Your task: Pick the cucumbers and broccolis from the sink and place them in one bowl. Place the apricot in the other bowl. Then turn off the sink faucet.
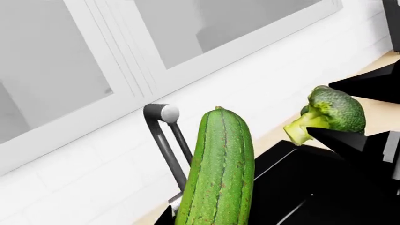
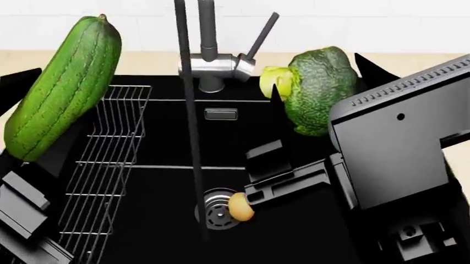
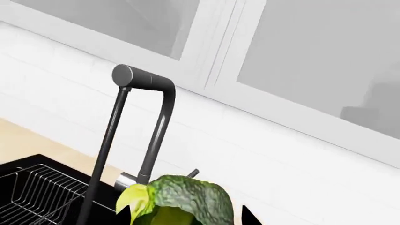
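Take the sink (image 2: 309, 231) as your landmark: its black basin sits in the pale wood counter (image 2: 433, 58), and both of your arms are lifted above it with a vegetable each. Your left gripper (image 2: 18, 159) has its fingers pinching the lower end of the cucumber (image 2: 63, 88), which stands tilted over the sink's left side, above the wire rack (image 2: 103, 170) that lies in that part of the basin. Your right gripper (image 2: 283, 126) has its dark fingers (image 2: 278, 118) pressed onto the broccoli (image 2: 316, 91), head to the right and pale stalk pointing left, raised over the back of the sink just right of the faucet. In the left wrist view the cucumber (image 1: 218, 173) rises upright in front of the faucet neck, and the broccoli (image 1: 331, 112) shows beyond it, held between black fingers (image 1: 350, 140). The apricot (image 2: 240, 206) lies on the sink floor, touching the right edge of the round steel drain (image 2: 214, 212). The sink faucet (image 2: 213, 66) stands at the sink's back rim, its lever (image 2: 261, 36) slanting up to the right, and a thin dark stream runs from the spout down to the drain. The right wrist view shows the broccoli (image 3: 181, 204) close in front of the faucet's curved neck (image 3: 147, 122), with the wall cabinets above the sink.
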Controlling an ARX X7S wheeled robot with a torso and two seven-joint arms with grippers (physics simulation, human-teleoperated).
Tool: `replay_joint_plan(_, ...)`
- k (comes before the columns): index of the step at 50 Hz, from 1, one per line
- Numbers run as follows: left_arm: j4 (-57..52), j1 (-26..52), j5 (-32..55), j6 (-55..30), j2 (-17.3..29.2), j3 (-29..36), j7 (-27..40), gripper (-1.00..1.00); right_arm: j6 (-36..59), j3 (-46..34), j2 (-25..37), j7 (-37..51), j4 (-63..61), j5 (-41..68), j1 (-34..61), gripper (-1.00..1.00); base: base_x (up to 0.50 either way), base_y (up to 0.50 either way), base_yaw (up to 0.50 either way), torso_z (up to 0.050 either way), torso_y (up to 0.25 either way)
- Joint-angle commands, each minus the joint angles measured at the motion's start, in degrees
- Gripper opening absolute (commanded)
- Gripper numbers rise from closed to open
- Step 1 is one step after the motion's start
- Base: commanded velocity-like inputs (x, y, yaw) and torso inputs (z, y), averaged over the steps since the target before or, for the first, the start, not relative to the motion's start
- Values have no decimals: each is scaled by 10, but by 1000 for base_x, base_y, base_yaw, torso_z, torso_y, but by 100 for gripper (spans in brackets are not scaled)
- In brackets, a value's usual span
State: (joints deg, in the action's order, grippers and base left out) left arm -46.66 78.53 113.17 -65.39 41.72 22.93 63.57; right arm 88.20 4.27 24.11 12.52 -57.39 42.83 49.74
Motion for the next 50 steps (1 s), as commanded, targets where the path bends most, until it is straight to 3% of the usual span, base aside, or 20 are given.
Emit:
replay_joint_plan(1,11,15,-3,12,-4,-16,-16,-100,-1,11,-3,9,9,9,21,-100,70,500,0,0,0)
replay_joint_plan(16,10,26,9,20,7,-21,-15,-100,13,35,3,99,23,137,57,-100,68,500,0,0,0)
replay_joint_plan(40,13,23,3,22,5,-13,-22,-100,-13,38,26,165,50,212,71,-100,68,500,0,0,0)
replay_joint_plan(50,11,20,8,26,7,-9,-19,-100,-20,5,33,178,56,221,68,-100,74,500,0,0,0)
